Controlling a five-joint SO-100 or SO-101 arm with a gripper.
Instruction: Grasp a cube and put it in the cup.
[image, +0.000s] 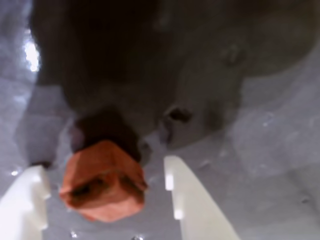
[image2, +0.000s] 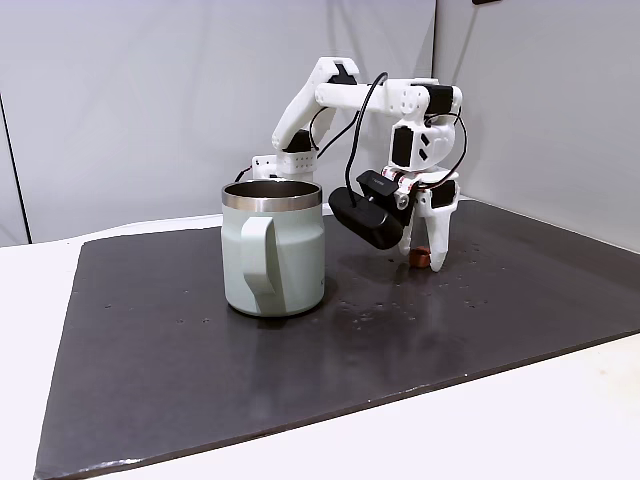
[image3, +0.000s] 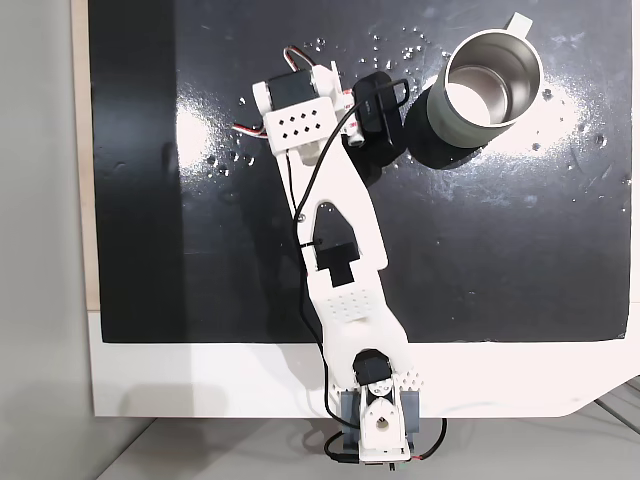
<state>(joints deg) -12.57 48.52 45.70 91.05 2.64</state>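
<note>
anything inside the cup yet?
No. From above, the cup shows a bare metal interior; part of its floor is hidden by the near wall. The cube sits on the mat between the gripper fingers.

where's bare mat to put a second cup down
In the side fixed view, the dark mat is bare in front of the cup, to its near edge, and right of the tool. It is crowded between cup and tool, where the cube sits on the mat between the fingers.
</note>
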